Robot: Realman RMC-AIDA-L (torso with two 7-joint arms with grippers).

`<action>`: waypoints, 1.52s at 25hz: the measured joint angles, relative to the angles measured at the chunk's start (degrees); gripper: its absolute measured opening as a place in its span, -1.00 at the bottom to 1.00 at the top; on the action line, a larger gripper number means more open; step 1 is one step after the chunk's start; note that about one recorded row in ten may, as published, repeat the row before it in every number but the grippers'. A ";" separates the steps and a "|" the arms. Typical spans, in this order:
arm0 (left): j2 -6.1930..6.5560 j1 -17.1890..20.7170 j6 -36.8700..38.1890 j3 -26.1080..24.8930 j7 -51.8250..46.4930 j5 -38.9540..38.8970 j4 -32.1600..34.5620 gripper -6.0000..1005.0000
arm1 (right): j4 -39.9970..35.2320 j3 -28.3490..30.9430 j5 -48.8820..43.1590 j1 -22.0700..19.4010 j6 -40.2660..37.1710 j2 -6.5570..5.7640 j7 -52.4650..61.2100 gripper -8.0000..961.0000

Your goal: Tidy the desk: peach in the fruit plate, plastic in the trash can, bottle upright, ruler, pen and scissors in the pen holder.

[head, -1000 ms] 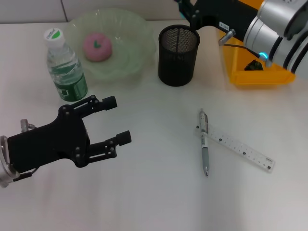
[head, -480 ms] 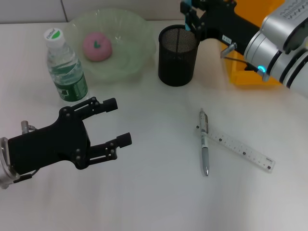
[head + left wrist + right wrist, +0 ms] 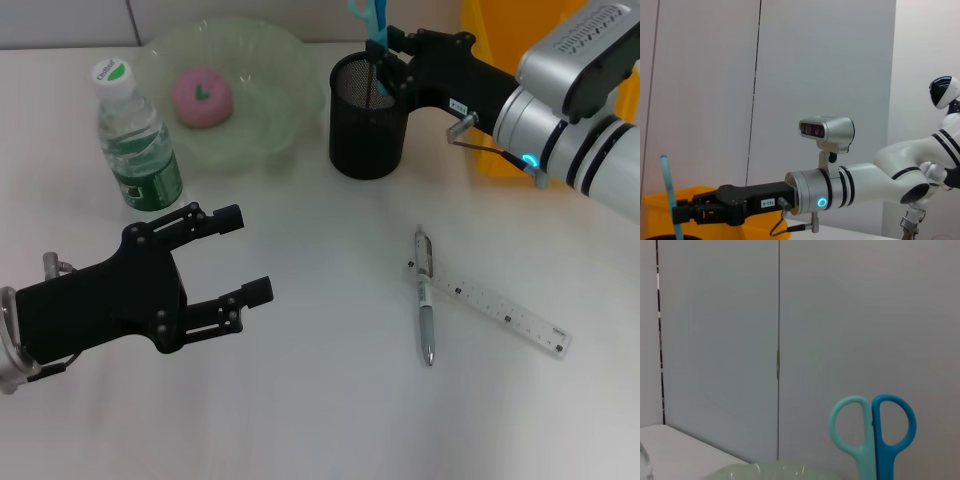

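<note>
My right gripper (image 3: 384,62) is part open around the blue scissors (image 3: 371,18), which stand upright with the handles up and the blades down in the black mesh pen holder (image 3: 368,125). In the right wrist view the scissors' two handles (image 3: 873,432) stand side by side. The left wrist view shows the right gripper (image 3: 686,212) from the side. The pink peach (image 3: 202,96) lies in the green fruit plate (image 3: 285,70). Left of the plate the bottle (image 3: 136,140) stands upright. The pen (image 3: 425,297) and ruler (image 3: 498,308) lie crossed on the table. My left gripper (image 3: 248,253) hovers open at the front left. The plastic is out of view.
The orange trash can (image 3: 492,158) stands behind my right arm, right of the pen holder. White table surface lies between my left gripper and the pen.
My right arm has come down at the pen holder, bringing the scissors into view above it. The left arm has not moved.
</note>
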 joint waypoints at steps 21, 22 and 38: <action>0.42 0.28 0.12 1.35 -0.14 0.84 0.03 0.60 | -23.89 1.13 -5.04 -15.36 -10.66 -2.19 16.76 0.39; 0.42 0.28 0.12 1.35 -0.14 0.84 0.03 0.60 | -28.29 1.71 -8.66 -16.79 -10.42 -2.85 22.19 0.40; 0.37 -0.38 -1.14 0.80 -3.07 5.80 0.53 0.60 | -76.19 20.41 -109.33 -3.89 -58.04 -0.82 106.18 0.73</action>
